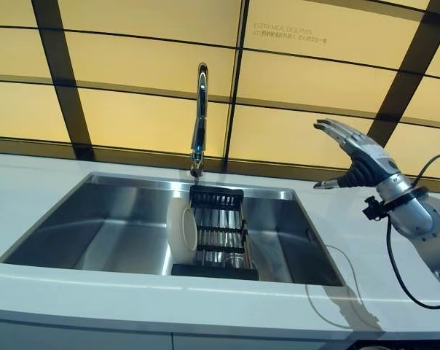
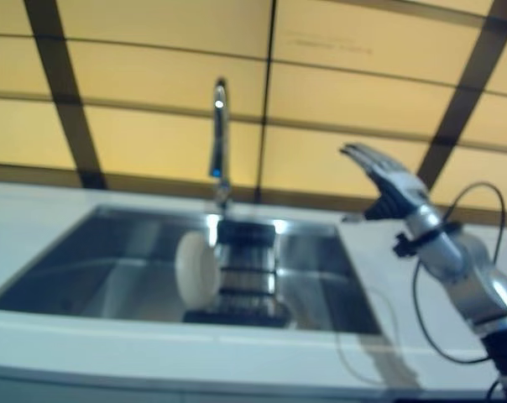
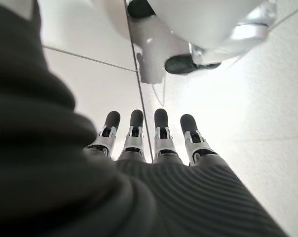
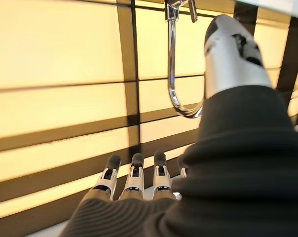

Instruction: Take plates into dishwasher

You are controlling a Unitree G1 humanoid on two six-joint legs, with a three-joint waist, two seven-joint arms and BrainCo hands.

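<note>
Plate (image 1: 181, 230) upright in rack (image 1: 218, 233); steel sink (image 1: 96, 226) | white counter (image 1: 30, 182)

Both eye views look down from the head onto the same sink (image 1: 132, 226) and faucet (image 1: 200, 117), from slightly offset spots. The right wrist view faces the faucet and yellow wall panels (image 4: 55, 49) along its own fingers (image 4: 134, 175) — very close. The left wrist view looks down at white floor tiles (image 3: 247, 113) — past its fingers (image 3: 161, 131).

A white countertop (image 1: 52, 288) carries a stainless steel sink (image 1: 111, 233) set into it. Inside the basin, a black dish rack (image 1: 218, 240) holds one white plate (image 1: 181, 230) upright on edge.
</note>
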